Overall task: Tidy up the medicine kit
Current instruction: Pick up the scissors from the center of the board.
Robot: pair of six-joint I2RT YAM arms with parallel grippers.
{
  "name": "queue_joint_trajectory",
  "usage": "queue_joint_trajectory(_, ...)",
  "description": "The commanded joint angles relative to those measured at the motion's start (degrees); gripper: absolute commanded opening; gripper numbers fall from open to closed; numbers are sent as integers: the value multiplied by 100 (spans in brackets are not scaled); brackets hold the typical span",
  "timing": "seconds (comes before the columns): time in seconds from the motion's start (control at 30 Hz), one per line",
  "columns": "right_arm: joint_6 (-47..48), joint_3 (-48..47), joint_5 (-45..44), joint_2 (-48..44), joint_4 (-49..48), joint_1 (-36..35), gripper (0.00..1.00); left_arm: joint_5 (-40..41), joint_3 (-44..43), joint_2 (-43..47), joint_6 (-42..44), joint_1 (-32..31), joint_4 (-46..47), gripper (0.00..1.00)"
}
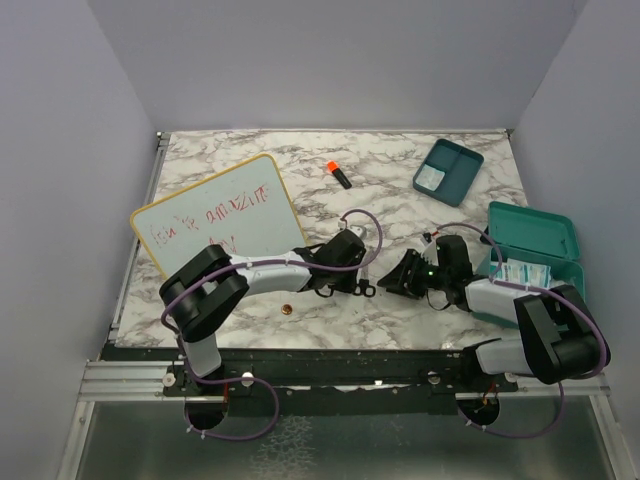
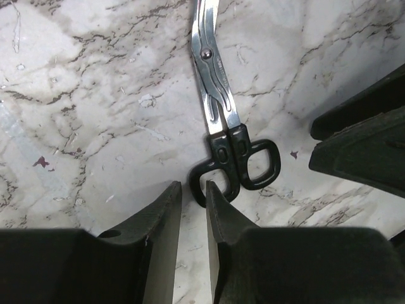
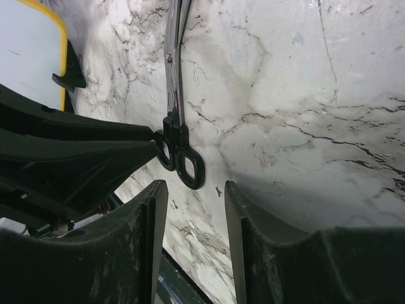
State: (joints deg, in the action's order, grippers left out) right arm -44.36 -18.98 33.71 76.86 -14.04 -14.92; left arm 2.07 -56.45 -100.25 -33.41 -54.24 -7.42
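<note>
Left gripper (image 2: 193, 190): fingers a narrow slit apart with bare marble showing between them, nothing clamped; the tip of one finger lies at the near handle loop of the scissors (image 2: 215, 95), touching or just short of it, which I cannot tell.

Right gripper (image 3: 195, 187): fingers wider apart, empty, low over the table (image 1: 400, 200); the same handle loops lie just ahead of its tips, so the two grippers face each other across the scissors.

Scissors: steel blades, black plastic loops, closed and flat on the marble, blades pointing away from both grippers; stiff, likely slippery on the blades; best taken at the loops.

Medicine kit, case (image 1: 530, 240): behind the right gripper, beside that arm's elbow; lid open, small boxes (image 1: 525, 272) inside; hard teal plastic, probably light, rigid, smooth; take it by a side wall or rim; the hinged lid may swing.

Medicine kit, tray insert (image 1: 448, 168): well apart from both grippers, toward the table's far edge; shallow, divided, something pale in one compartment; pinch it at the rim or divider.

Also beyond the left gripper: whiteboard (image 1: 215, 220); orange-capped marker (image 1: 338, 174).
</note>
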Motion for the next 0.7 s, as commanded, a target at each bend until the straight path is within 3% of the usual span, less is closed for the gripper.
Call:
queue_joint_trajectory(0.0,-17,87,-43,65,-54,6,46,109,-73,-230,85,-34,-133,24)
queue_joint_trajectory(0.13,-79,122,-32,113,-136,-2,47,63,-65,-322,89,-39,-103,24)
queue_joint_trajectory(0.67,-178,13,-668,-37,29,-297,46,-531,20,-334,-283,20,150,3)
